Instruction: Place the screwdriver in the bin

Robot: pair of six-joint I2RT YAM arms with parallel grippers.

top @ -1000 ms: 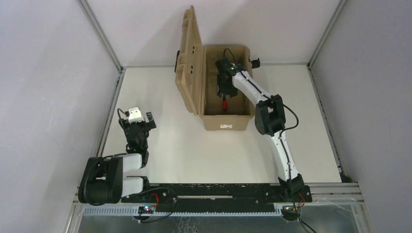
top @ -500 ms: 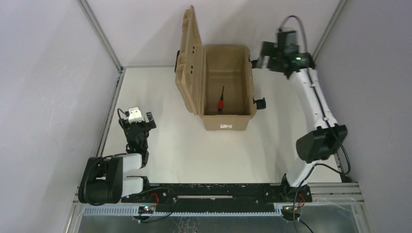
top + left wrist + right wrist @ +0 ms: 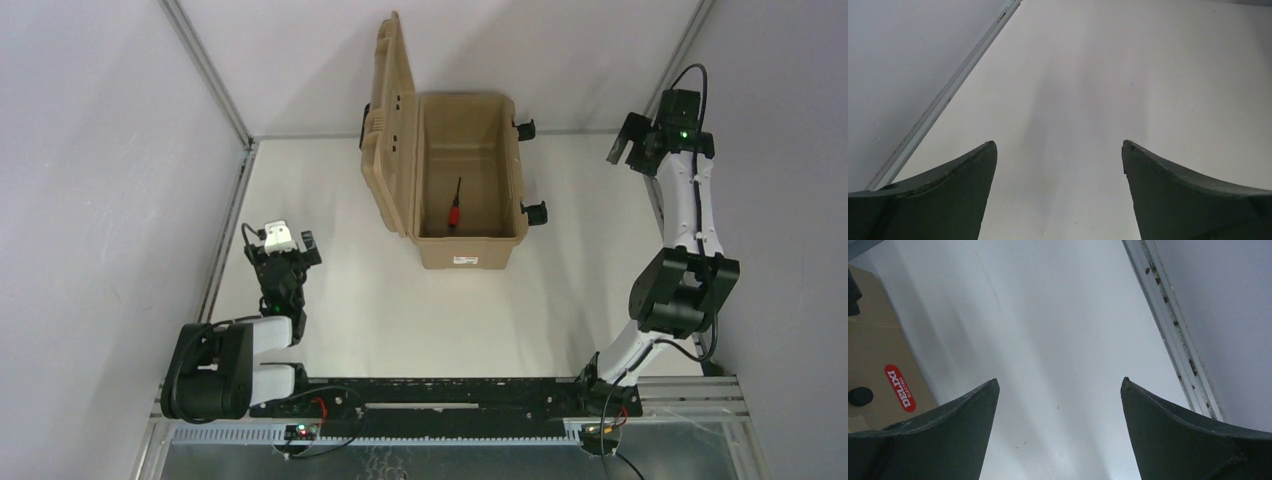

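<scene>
Your screwdriver point(image 3: 455, 208) lies in the bin point(image 3: 468, 252), upper centre, lid point(image 3: 392, 130) raised; left jaws and right jaws gape wide, empty.

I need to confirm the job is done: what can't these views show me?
- Screwdriver: top view, too small to read its tip.
- Bin: top view, raised lid hides its hinge-side outer wall; right wrist view, cut off by the left edge.
</scene>
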